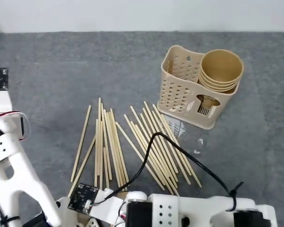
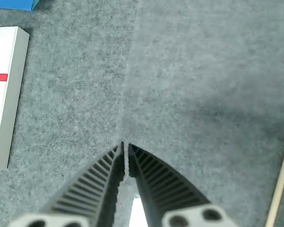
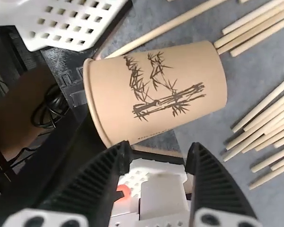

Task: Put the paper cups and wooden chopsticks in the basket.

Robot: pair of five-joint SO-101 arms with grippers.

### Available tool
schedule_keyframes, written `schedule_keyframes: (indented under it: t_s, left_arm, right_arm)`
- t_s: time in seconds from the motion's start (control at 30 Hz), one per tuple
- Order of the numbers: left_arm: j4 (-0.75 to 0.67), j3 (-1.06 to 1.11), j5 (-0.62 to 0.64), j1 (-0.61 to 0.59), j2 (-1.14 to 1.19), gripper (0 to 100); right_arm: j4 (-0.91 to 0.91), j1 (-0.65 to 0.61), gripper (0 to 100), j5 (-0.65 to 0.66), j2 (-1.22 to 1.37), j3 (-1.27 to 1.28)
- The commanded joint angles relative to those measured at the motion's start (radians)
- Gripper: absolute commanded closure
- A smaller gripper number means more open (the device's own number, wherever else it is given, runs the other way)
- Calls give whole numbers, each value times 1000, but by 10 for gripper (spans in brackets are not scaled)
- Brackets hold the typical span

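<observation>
Partly done: paper cups (image 1: 221,71) stacked in the basket (image 1: 180,90), one loose cup (image 3: 156,90), seemingly the last, before the spread right claw (image 3: 159,149), chopsticks (image 1: 154,142) all on the worktop (image 1: 61,71), left claw (image 2: 125,146) closed.

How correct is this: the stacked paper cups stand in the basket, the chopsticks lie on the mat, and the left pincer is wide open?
One part is wrong: the left pincer is shut, not wide open, as the left wrist view shows. The stacked paper cups do stand in the basket, and the chopsticks lie on the mat.
</observation>
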Motion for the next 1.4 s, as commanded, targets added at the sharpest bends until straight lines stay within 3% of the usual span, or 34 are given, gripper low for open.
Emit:
schedule_keyframes:
  t_s: [0.0,0.27,0.73,1.0,1.37]
  left_arm:
    - [-21,-8,-8,-6,-29,985]
    - [-18,-8,-8,-6,-29,985]
    - [8,-15,-8,-2,-29,985]
    - [8,-15,-8,-2,-29,985]
    - [8,-13,-8,-2,-31,985]
  right_arm:
    - [5,-54,786,-68,19,-5]
    - [-58,-28,786,-104,30,91]
    - [-262,367,786,-14,36,135]
    - [-495,519,786,138,36,313]
    - [-644,720,786,282,38,350]
